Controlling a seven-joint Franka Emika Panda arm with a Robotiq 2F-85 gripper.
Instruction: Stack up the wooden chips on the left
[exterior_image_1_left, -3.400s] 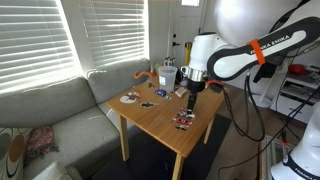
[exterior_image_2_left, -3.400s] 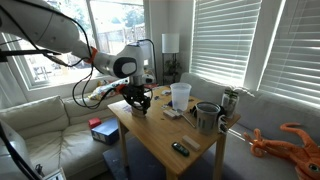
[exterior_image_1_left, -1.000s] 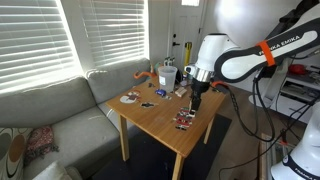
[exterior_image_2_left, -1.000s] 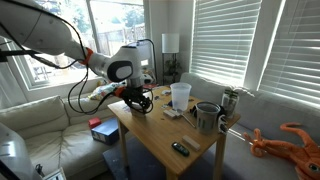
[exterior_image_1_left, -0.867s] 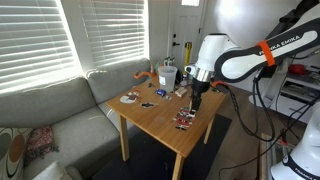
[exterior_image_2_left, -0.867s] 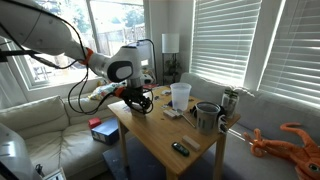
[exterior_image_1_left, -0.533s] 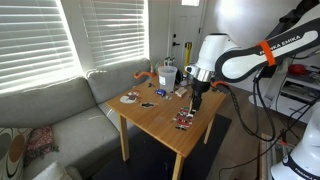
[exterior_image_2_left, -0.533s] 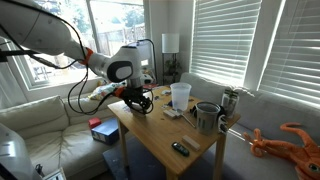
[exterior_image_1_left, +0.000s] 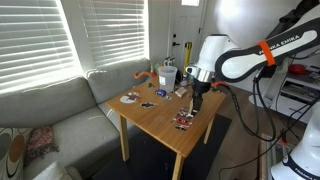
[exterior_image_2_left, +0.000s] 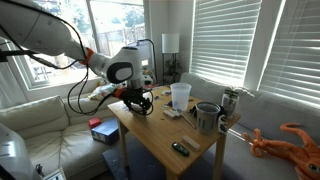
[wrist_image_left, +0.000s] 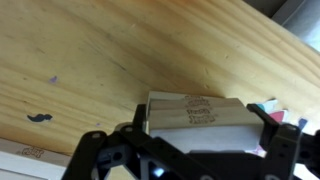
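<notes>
In the wrist view a small stack of pale tan wooden chips (wrist_image_left: 200, 112), stamped on their top faces, sits on the wooden table (wrist_image_left: 90, 60) between my gripper's (wrist_image_left: 205, 125) black fingers. The fingers are open around the stack. In both exterior views my gripper (exterior_image_1_left: 195, 97) (exterior_image_2_left: 138, 103) is low over the table's edge region, and the chips are too small to make out under it.
On the table (exterior_image_1_left: 160, 125) stand a white cup (exterior_image_2_left: 180, 96), a dark mug (exterior_image_2_left: 207, 117), a round light plate (exterior_image_1_left: 130, 98) and a dark-and-red cluster of small items (exterior_image_1_left: 184, 121). A couch (exterior_image_1_left: 50, 110) stands beside the table, with window blinds behind it.
The arm shifted slightly between the oldest frames and one second ago. Since then nothing has visibly moved.
</notes>
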